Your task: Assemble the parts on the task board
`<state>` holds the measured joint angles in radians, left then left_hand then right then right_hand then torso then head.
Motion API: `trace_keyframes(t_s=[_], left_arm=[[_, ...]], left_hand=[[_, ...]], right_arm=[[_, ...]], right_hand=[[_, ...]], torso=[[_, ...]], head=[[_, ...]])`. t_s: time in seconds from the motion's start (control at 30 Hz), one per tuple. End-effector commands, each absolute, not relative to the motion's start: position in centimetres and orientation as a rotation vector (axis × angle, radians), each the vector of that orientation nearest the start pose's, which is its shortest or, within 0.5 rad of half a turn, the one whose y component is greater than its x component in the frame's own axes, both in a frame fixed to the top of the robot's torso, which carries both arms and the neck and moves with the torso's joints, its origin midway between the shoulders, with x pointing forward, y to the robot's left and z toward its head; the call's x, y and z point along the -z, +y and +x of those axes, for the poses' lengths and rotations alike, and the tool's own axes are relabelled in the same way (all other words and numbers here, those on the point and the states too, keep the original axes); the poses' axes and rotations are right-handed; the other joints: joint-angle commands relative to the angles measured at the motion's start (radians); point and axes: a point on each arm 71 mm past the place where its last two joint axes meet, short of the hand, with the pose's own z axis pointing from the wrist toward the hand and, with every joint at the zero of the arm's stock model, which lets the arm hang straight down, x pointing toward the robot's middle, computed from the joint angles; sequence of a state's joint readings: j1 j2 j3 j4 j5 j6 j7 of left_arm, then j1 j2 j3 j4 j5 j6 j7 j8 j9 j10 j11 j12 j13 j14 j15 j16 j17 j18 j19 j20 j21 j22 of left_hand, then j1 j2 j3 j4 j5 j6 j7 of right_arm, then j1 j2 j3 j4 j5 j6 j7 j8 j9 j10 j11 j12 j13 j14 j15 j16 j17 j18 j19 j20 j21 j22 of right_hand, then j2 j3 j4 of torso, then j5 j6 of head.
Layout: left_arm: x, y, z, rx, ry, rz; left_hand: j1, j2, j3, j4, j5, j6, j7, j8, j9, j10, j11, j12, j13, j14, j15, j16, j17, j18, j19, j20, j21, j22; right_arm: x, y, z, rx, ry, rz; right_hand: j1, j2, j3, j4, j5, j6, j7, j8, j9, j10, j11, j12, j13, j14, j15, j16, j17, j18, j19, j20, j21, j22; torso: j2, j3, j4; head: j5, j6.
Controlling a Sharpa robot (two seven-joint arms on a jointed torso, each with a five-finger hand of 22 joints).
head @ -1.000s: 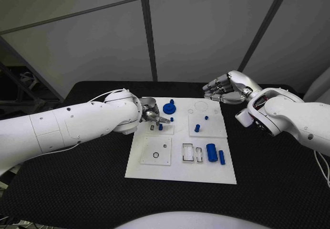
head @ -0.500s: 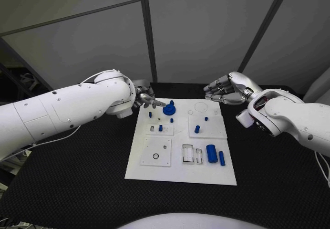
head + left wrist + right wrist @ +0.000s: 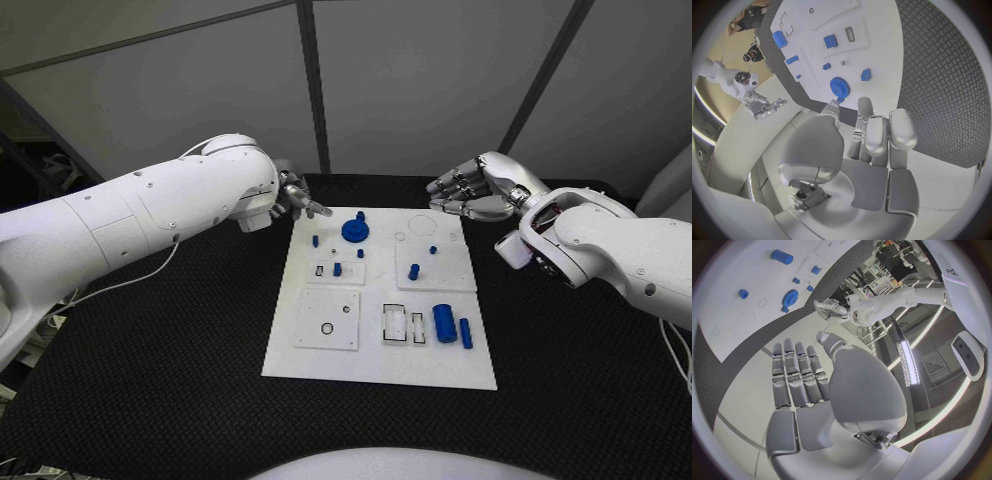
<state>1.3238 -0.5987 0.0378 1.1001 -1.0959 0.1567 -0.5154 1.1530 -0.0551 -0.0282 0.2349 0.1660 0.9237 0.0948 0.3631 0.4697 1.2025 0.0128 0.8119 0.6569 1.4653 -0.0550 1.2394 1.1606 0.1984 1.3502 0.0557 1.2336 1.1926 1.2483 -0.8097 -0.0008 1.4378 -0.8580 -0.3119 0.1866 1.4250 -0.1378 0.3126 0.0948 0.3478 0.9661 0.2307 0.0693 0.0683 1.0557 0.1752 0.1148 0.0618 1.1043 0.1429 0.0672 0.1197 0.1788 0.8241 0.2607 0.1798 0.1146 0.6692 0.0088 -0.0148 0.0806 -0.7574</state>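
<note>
The white rectangular task board (image 3: pixel 378 355) lies in the middle of the black table (image 3: pixel 173 370). On it, at about eleven o'clock from its centre, stands a blue toothed gear-shaped part (image 3: pixel 355 231), with a tiny blue peg (image 3: pixel 361 213) just beyond it. Below the gear a small blue block (image 3: pixel 338 268) sits near a dark slot, and another small blue peg (image 3: pixel 361 251) lies between them. Toward one o'clock a short blue upright piece (image 3: pixel 414 268) stands on the raised square panel, with a small blue dot-like piece (image 3: pixel 431 246) just past it. At about four o'clock a fat blue cylinder (image 3: pixel 444 321) lies beside a thin blue bar (image 3: pixel 466 330), the two close together.

The left hand (image 3: pixel 297 198) hovers off the board's far-left corner, at ten o'clock; its outer fingers (image 3: pixel 879 132) are curled in, thumb and index finger nearly closed, and it holds nothing. The right hand (image 3: pixel 473 187) hangs beyond the board's far-right corner, at one o'clock, fingers (image 3: pixel 795 375) straight, side by side, nothing in them.
</note>
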Motion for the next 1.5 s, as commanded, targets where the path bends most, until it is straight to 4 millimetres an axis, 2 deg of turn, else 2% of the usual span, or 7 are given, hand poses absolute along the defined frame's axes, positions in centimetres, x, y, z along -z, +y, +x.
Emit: trace_keyframes(t_s=[0.03, 0.17, 0.33, 0.6, 0.67, 0.8, 1.5], left_arm=[[16.3, 22.2, 57.9, 0.293, 2.187, -0.313], [16.9, 22.6, 58.4, 0.269, 2.196, -0.328], [17.6, 22.6, 58.5, 0.253, 2.217, -0.327], [18.5, 22.3, 58.2, 0.243, 2.248, -0.313], [18.6, 22.3, 58.2, 0.24, 2.256, -0.309], [18.7, 22.2, 58.2, 0.235, 2.271, -0.3], [19.1, 21.4, 58.1, 0.237, 2.302, -0.274]], left_hand=[[0.01, 0.001, -0.007, 0.0, 0.005, 0.011, -0.001, -0.006, -0.004, -0.004, 0.003, 0.004, -0.002, 0.004, 0.007, 0.0, 0.003, -0.102, 0.005, 0.006, -0.002, 0.004], [0.013, 0.003, -0.012, 0.002, 0.006, 0.016, -0.001, -0.007, -0.01, -0.002, 0.003, 0.006, -0.003, 0.006, 0.006, 0.005, 0.008, -0.104, 0.01, 0.006, 0.005, 0.012], [0.015, 0.007, -0.02, 0.006, 0.006, 0.026, -0.004, -0.008, -0.019, 0.002, 0.001, 0.01, -0.006, 0.01, 0.005, 0.011, 0.014, -0.106, 0.017, 0.005, 0.013, 0.021], [0.019, 0.017, -0.036, 0.016, 0.006, 0.057, -0.012, 0.001, -0.029, 0.005, -0.005, 0.015, -0.012, 0.013, 0.0, 0.017, 0.02, -0.107, 0.023, 0.002, 0.018, 0.029], [0.019, 0.018, -0.037, 0.017, 0.006, 0.059, -0.013, 0.002, -0.029, 0.005, -0.006, 0.016, -0.013, 0.014, 0.0, 0.018, 0.021, -0.108, 0.024, 0.001, 0.019, 0.031], [0.018, 0.021, -0.041, 0.021, 0.006, 0.064, -0.014, 0.005, -0.03, 0.006, -0.007, 0.017, -0.015, 0.014, -0.002, 0.019, 0.021, -0.108, 0.024, 0.0, 0.019, 0.031], [0.034, 0.038, -0.043, 0.02, 0.007, 0.073, -0.018, 0.009, -0.033, 0.005, -0.011, 0.018, -0.02, 0.014, -0.004, 0.018, 0.02, -0.108, 0.025, -0.003, 0.018, 0.032]], right_arm=[[14.4, -20.3, 51.2, -1.121, 1.572, 0.257], [14.4, -20.2, 51.2, -1.123, 1.572, 0.256], [14.4, -20.2, 51.2, -1.125, 1.573, 0.255], [14.4, -20.1, 51.2, -1.127, 1.574, 0.253], [14.4, -20.0, 51.2, -1.128, 1.574, 0.253], [14.4, -20.0, 51.2, -1.129, 1.575, 0.252], [14.4, -19.9, 51.2, -1.131, 1.576, 0.251]], right_hand=[[-0.009, 0.001, -0.006, -0.001, 0.006, -0.002, 0.004, -0.003, -0.001, -0.002, 0.001, -0.004, 0.0, -0.008, -0.001, -0.004, -0.001, 0.005, 0.003, 0.005, -0.006, -0.001], [-0.01, 0.001, -0.006, 0.0, 0.007, -0.002, 0.004, -0.003, -0.001, -0.002, 0.001, -0.004, 0.0, -0.009, -0.001, -0.004, -0.002, 0.005, 0.004, 0.006, -0.008, -0.002], [-0.01, 0.001, -0.006, 0.0, 0.007, -0.002, 0.004, -0.003, -0.001, -0.002, 0.001, -0.004, 0.0, -0.009, -0.001, -0.004, -0.002, 0.005, 0.004, 0.006, -0.008, -0.002], [-0.01, 0.001, -0.006, 0.0, 0.007, -0.002, 0.004, -0.003, -0.001, -0.002, 0.001, -0.004, 0.0, -0.009, -0.001, -0.004, -0.002, 0.005, 0.004, 0.006, -0.008, -0.002], [-0.01, 0.001, -0.006, 0.0, 0.007, -0.002, 0.004, -0.003, -0.001, -0.002, 0.001, -0.004, 0.0, -0.009, -0.001, -0.004, -0.002, 0.005, 0.004, 0.006, -0.008, -0.002], [-0.01, 0.001, -0.006, 0.0, 0.007, -0.002, 0.004, -0.003, -0.001, -0.002, 0.001, -0.004, 0.0, -0.009, -0.001, -0.004, -0.002, 0.005, 0.004, 0.006, -0.008, -0.002], [-0.01, 0.002, -0.006, 0.0, 0.009, -0.003, 0.004, -0.003, -0.001, -0.003, 0.001, -0.004, 0.0, -0.009, -0.001, -0.003, -0.003, 0.005, 0.004, 0.006, -0.009, -0.003]], torso=[[-0.002, 0.0002, 0.0015], [-0.001, -0.0006, 0.001], [-0.002, -0.0004, 0.0007], [-0.001, 0.0001, 0.0007], [-0.001, -0.0007, 0.0016], [-0.002, 0.0005, 0.002], [-0.002, 0.0007, 0.001]], head=[[0.002, -0.002], [0.003, -0.002], [0.004, -0.005], [0.006, -0.003], [0.007, -0.004], [0.008, -0.006], [0.008, -0.01]])
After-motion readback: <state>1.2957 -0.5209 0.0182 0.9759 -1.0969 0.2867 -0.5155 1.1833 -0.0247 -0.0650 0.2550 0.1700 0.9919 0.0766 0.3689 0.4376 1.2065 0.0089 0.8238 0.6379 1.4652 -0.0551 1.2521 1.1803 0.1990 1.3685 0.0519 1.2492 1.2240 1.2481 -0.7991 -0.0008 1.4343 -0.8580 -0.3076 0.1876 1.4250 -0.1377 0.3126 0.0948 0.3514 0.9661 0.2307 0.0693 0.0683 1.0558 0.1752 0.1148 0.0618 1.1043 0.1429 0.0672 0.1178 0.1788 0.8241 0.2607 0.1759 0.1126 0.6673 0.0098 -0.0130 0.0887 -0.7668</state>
